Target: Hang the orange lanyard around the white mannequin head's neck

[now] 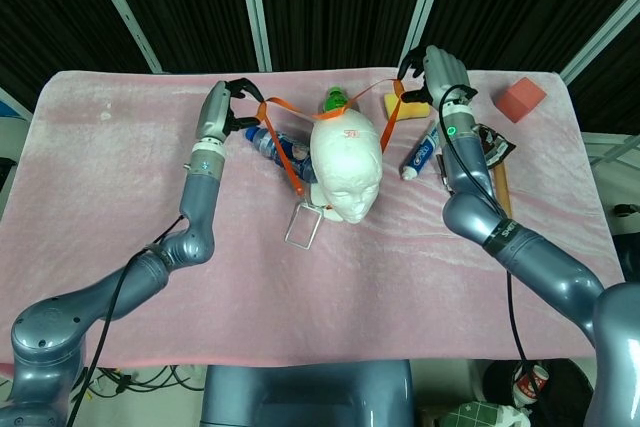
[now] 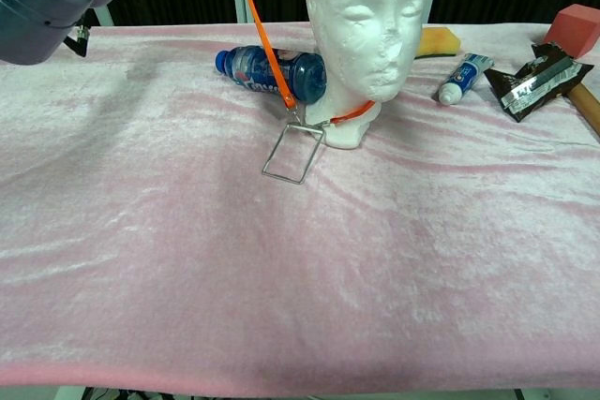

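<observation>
The white mannequin head [image 1: 345,169] stands upright near the middle of the pink cloth [image 1: 120,187]. The orange lanyard [image 1: 290,152] is stretched in a loop across the back of the head's crown, held up on both sides. One end of the loop is pinched in the left hand [image 1: 222,112], raised to the left of the head, and the other is pinched in the right hand [image 1: 437,75], raised to the right with its remaining fingers spread. From the left hand the strap runs down to the front of the neck, where it is joined to a clear badge holder [image 2: 292,151] lying on the cloth just in front of the base. A blue water bottle [image 2: 272,72] lies on its side behind the strap. A toothpaste tube [image 2: 463,78], a dark wrapper [image 2: 534,81], a yellow sponge [image 2: 439,41] and a red block [image 1: 521,99] are seen to the right.
</observation>
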